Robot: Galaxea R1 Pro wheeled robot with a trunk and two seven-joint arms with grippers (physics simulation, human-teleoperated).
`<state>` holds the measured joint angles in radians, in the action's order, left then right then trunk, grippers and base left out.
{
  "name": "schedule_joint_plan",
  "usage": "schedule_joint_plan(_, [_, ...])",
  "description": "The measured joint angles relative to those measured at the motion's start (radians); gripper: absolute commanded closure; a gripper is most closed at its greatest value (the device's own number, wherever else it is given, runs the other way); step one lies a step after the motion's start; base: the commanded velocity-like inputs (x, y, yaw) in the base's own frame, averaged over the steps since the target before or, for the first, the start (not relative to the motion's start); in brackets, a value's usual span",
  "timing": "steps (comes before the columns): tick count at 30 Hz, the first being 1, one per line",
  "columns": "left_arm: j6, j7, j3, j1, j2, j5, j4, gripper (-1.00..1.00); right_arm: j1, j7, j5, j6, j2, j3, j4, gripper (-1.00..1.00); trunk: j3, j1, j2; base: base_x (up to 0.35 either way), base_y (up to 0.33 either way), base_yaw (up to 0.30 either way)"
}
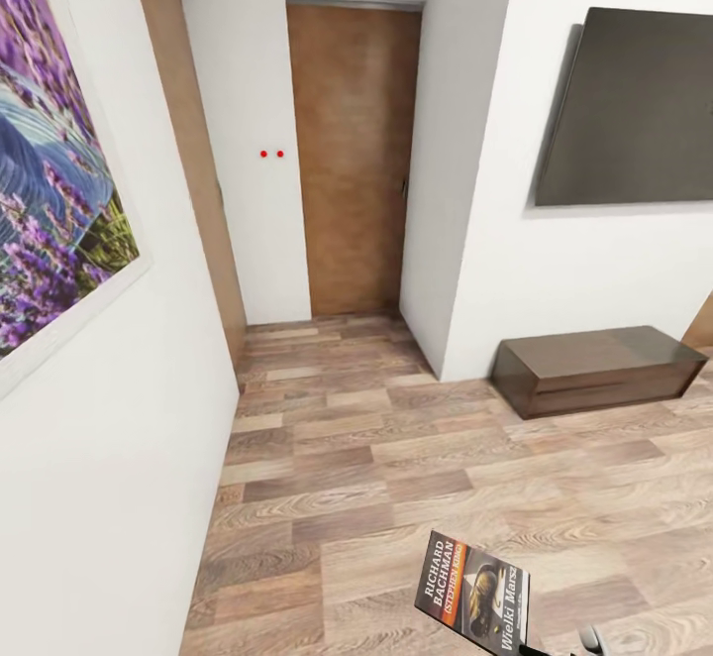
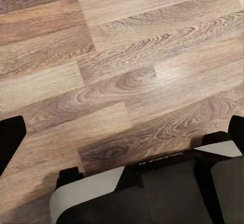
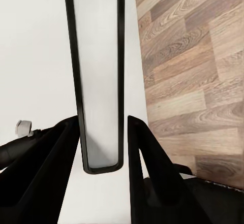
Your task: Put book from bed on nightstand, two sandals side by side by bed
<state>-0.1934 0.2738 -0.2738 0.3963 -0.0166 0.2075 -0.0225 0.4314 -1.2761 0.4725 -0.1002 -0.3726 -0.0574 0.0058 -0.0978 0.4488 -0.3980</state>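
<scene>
Item: the book (image 1: 473, 592), riding upright and edge-on between the right gripper (image 3: 101, 148) fingers (image 3: 145, 168), which are pinching its spine end so it is clearing the wood floor (image 1: 396, 458) in transit, well short of the door (image 1: 352, 156); left gripper (image 2: 122, 132) fingers spread wide, carrying nothing

Bright, even, soft-shadowed light; sharp renders, mild wide-angle stretch at head-view edges

floor (image 1: 396, 458): open ahead | left: wall (image 1: 109, 458) close alongside | right: low cabinet (image 1: 594, 369) against the wall | far end: closed door (image 1: 352, 161)
</scene>
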Motion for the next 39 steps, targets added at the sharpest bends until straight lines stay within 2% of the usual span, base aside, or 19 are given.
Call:
schedule_joint_plan(25, [0.0,0.0,-0.001,0.0,0.0,0.0,0.0,-1.0,0.0,0.0,0.0,0.0,0.0,0.0,0.0,1.0,0.0,0.0,0.0,0.333,0.0,-0.005])
schedule_joint_plan(33, [0.0,0.0,-0.001,0.0,0.0,0.0,0.0,-1.0,0.0,0.0,0.0,0.0,0.0,0.0,0.0,1.0,0.0,0.0,0.0,0.327,0.0,-0.17])
schedule_joint_plan(39, [-0.001,0.0,0.0,0.0,0.0,0.0,0.0,-1.0,0.0,0.0,0.0,0.0,0.0,0.0,0.0,1.0,0.0,0.001,0.0,0.113,0.0,-0.27])
